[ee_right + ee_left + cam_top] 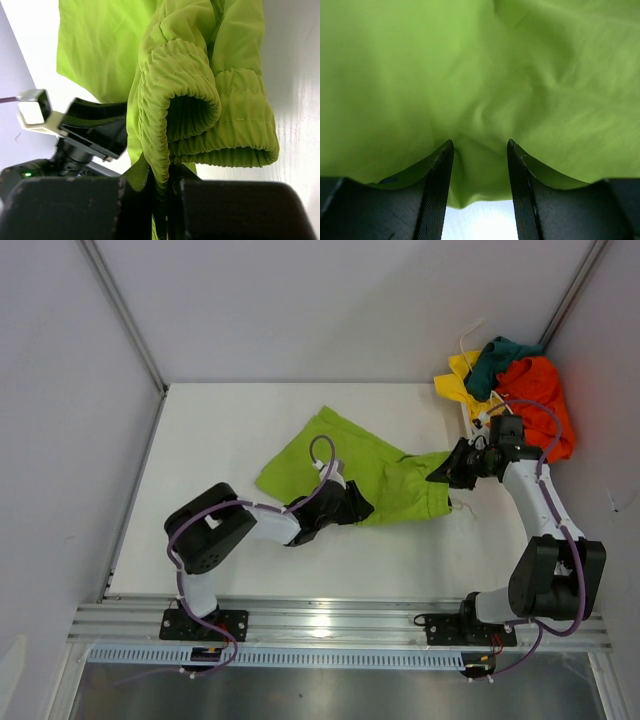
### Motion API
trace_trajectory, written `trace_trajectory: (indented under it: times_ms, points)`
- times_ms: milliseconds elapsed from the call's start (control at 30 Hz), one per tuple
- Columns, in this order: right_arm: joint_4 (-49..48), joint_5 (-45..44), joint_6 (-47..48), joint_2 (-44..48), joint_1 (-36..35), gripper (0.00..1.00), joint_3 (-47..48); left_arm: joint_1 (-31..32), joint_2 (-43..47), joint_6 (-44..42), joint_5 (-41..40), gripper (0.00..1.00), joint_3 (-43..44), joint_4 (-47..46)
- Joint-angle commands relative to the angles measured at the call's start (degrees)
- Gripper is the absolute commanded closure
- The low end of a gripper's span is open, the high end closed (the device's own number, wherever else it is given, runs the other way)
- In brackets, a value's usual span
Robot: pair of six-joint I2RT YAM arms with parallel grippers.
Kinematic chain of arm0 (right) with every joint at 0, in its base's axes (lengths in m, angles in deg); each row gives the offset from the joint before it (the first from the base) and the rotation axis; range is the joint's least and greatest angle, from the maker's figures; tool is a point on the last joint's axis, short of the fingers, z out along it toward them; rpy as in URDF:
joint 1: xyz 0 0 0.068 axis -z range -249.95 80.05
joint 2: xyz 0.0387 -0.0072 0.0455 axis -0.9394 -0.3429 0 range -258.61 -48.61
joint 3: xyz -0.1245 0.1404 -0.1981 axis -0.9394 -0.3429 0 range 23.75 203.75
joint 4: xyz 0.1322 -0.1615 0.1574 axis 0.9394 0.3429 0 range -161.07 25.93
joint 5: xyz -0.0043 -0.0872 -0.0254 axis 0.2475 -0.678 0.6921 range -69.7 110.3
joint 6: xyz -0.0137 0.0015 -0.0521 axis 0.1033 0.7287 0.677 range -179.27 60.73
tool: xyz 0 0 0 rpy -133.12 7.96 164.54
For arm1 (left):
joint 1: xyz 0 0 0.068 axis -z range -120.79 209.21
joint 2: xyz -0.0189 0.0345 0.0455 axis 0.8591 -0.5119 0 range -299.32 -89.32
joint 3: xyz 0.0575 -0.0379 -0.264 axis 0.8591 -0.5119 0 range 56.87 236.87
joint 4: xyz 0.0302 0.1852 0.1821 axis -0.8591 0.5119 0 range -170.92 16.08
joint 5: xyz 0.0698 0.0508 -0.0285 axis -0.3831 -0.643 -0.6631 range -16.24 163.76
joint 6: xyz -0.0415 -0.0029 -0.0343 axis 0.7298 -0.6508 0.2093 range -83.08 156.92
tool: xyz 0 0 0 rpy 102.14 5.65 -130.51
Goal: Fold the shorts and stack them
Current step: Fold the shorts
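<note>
White table [220,430], enclosed by pale walls [330,300] on three sides, with a ribbed metal rail [340,615] along the near edge where both arm bases are bolted. We record the lime green shorts [300,465] lying across the middle of the table. They are partly spread, with one leg reaching toward the far left and the waistband [200,115] end pointing right. Creases run through the cloth; it is not flat.

Left gripper [479,145]: positioned at the near edge of the green shorts, low over the table. We find its fingers standing apart, with a soft fold of green cloth bulging into the gap. The hem ends between them and bare table shows below it. The cloth is not pinched.

Right gripper [162,182]: at the right end of the same garment. We find its fingers closed tight on the elasticated waistband, which is bunched and rolled into a loop just beyond the fingertips.

Far right corner: a heap of further pairs, well apart from the left gripper and just behind the right arm's wrist. We note an orange pair [535,390] on the right, a dark teal pair [500,358] on top toward the back, and a yellow pair [458,380] on the left of the heap. What they rest in cannot be made out.
</note>
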Motion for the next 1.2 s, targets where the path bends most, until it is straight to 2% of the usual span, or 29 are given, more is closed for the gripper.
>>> trace_trajectory:
  times_ms: [0, 167, 200, 433, 567, 700, 833, 933, 1100, 1167]
  points:
    - [-0.9, 2.3, 0.4, 0.0, -1.7, 1.00, 3.8, 1.7, -1.2, 3.7, -2.3, 0.50, -3.3, -6.0]
    - [0.0, 0.6, 0.5, -1.4, -4.4, 1.00, 7.0, 5.9, -0.3, 7.7, -6.4, 0.51, -7.4, -11.9]
    - [0.4, -0.1, 0.6, -1.8, -7.0, 1.00, 8.5, 7.5, -0.3, 8.3, -6.8, 0.51, -7.2, -12.3]
    - [1.7, -1.4, 0.5, -1.9, -10.9, 1.00, 11.0, 13.5, -2.3, 9.6, -7.2, 0.51, -1.6, -11.9]
    - [4.1, -4.2, 1.2, -2.1, -12.5, 1.00, 12.5, 15.3, -1.2, 7.8, -8.1, 0.46, 0.4, -9.7]
    - [5.1, -4.9, 2.2, -2.0, -12.9, 1.00, 12.8, 14.7, 3.6, 6.0, -8.8, 0.39, -2.6, -7.7]
    - [4.8, -2.3, 5.6, -3.0, -13.1, 1.00, 13.1, 14.6, 12.4, 4.5, -9.6, 0.29, -5.5, -4.0]
    - [8.9, -2.1, 8.3, -5.8, -13.3, 1.00, 16.4, 14.1, 20.4, 3.2, -10.5, 0.23, -9.6, -0.4]
    - [13.3, -6.0, 11.0, -7.7, -15.5, 1.00, 20.5, 12.1, 35.2, -0.9, -15.2, 0.16, -14.6, 13.1]
    - [13.3, -6.5, 10.1, -7.3, -16.5, 1.00, 20.9, 8.9, 43.2, -2.7, -17.1, 0.14, -16.4, 19.1]
